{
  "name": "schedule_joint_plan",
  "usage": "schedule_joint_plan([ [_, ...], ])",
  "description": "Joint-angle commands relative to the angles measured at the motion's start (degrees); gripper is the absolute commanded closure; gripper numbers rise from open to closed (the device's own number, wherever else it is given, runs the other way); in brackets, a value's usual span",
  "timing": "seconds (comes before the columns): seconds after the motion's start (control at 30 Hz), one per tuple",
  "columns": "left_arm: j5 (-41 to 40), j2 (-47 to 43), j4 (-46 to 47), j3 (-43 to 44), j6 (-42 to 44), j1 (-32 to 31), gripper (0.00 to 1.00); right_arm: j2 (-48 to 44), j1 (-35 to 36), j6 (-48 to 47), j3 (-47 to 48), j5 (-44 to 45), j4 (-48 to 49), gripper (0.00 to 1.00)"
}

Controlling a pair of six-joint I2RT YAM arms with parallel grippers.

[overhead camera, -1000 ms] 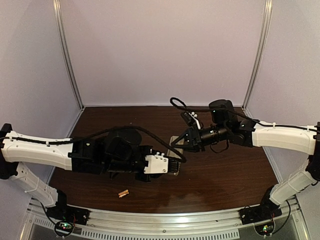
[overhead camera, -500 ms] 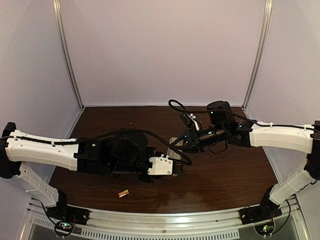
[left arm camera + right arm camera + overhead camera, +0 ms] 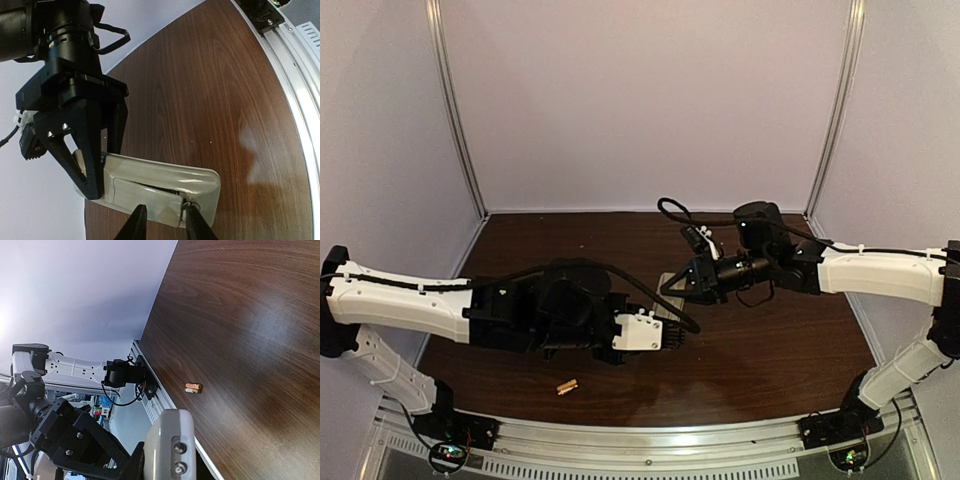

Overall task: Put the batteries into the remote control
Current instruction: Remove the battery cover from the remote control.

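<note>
The remote control (image 3: 669, 298) is held back-up over the table's middle. Its pale beige back (image 3: 165, 182) shows in the left wrist view, with the battery cover (image 3: 145, 197) lifted along one edge. My right gripper (image 3: 688, 287) is shut on the remote's far end (image 3: 102, 167). My left gripper (image 3: 667, 335) is slightly open; its tips (image 3: 166, 226) rest at the cover, one fingertip (image 3: 192, 220) against the cover's end. The remote's end (image 3: 167, 440) fills the bottom of the right wrist view. The two batteries (image 3: 566, 386) lie side by side on the table near the front edge (image 3: 192, 388).
The dark wood table (image 3: 770, 350) is walled by pale panels at the back and sides. A metal rail (image 3: 650, 440) with both arm bases runs along the near edge. The left arm's black wrist (image 3: 560, 315) lies low over the table's left half.
My left gripper has crept slightly right, closer against the remote. My right arm has shifted a little left and down with the remote. The batteries have not moved.
</note>
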Motion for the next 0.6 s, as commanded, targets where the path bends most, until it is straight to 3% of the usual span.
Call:
schedule_joint_plan([
  [0.0, -2.79, -2.8, 6.44, -0.55, 0.79, 0.47, 0.7, 0.71, -0.07, -0.61, -0.88, -0.81, -0.56, 1.0],
  [0.57, -1.29, -0.33, 4.64, -1.36, 0.78, 0.5, 0.69, -0.52, -2.94, 3.86, -1.79, -3.42, 4.64, 1.0],
])
